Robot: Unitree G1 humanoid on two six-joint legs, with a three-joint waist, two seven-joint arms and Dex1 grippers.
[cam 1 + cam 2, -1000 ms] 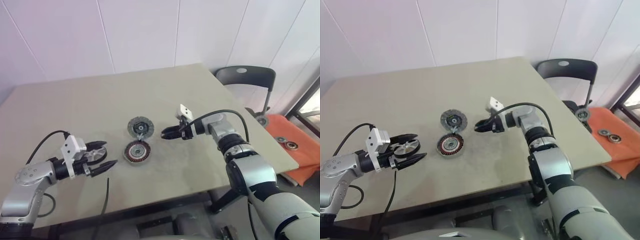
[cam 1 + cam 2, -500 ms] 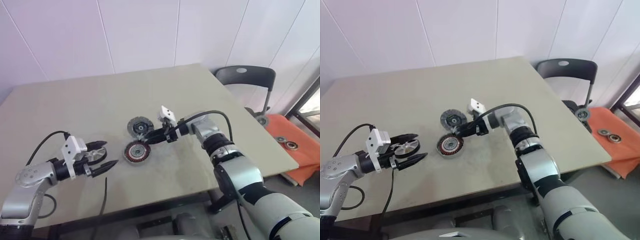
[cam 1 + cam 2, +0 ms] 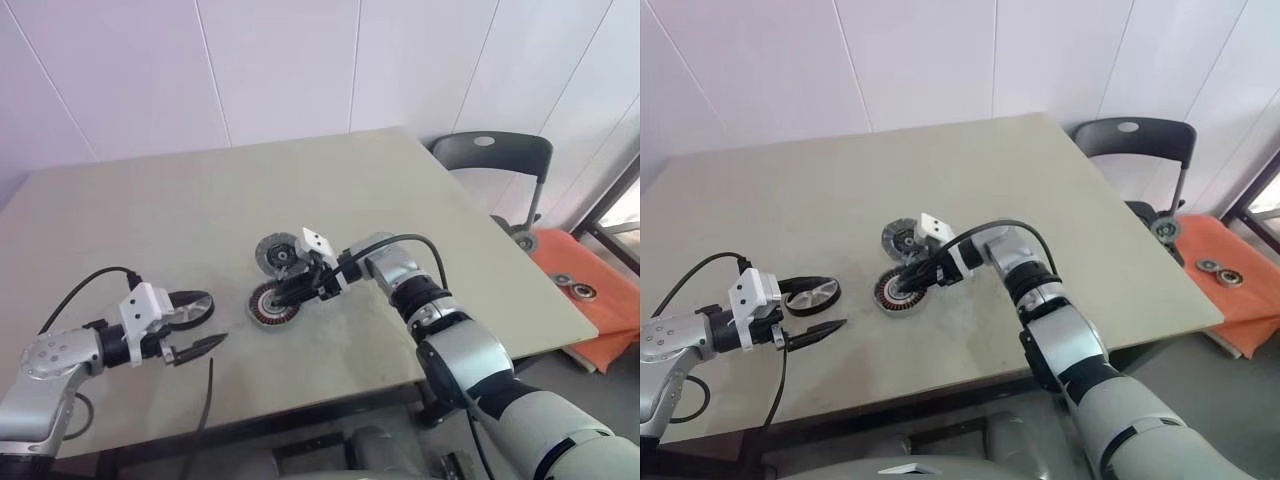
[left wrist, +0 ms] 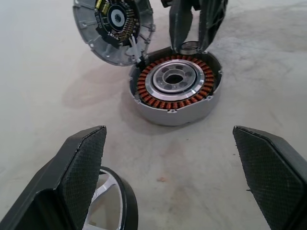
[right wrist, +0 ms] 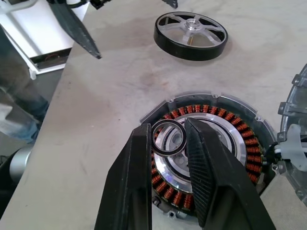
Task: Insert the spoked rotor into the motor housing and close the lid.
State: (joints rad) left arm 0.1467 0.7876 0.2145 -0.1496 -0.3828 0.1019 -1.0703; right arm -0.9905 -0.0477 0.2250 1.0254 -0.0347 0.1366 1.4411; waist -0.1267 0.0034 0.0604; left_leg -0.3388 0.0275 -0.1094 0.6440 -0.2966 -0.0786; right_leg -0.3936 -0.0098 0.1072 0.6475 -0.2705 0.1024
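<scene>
Head view: one housing point(image 3: 275, 302), one lid point(image 3: 279, 255) touching it, one rotor point(image 3: 187, 307) on table point(image 3: 420, 200). Left wrist: left gripper point(image 4: 180, 177) wide open, empty, beside rotor. Right wrist: right gripper point(image 5: 169, 139) pinching one small ring point(image 5: 168, 138) over housing.

Copper-orange windings ringing silver motor housing point(image 4: 175, 89)

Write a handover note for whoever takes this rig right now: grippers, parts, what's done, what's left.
Left gripper: open, empty, next to the rotor, which lies flat on the table.
Right gripper: shut on a small ring, just over the housing hub.
Lid: off, beside the housing.
Done: housing open; rotor not yet in.
Left: insert rotor, close lid.
</scene>
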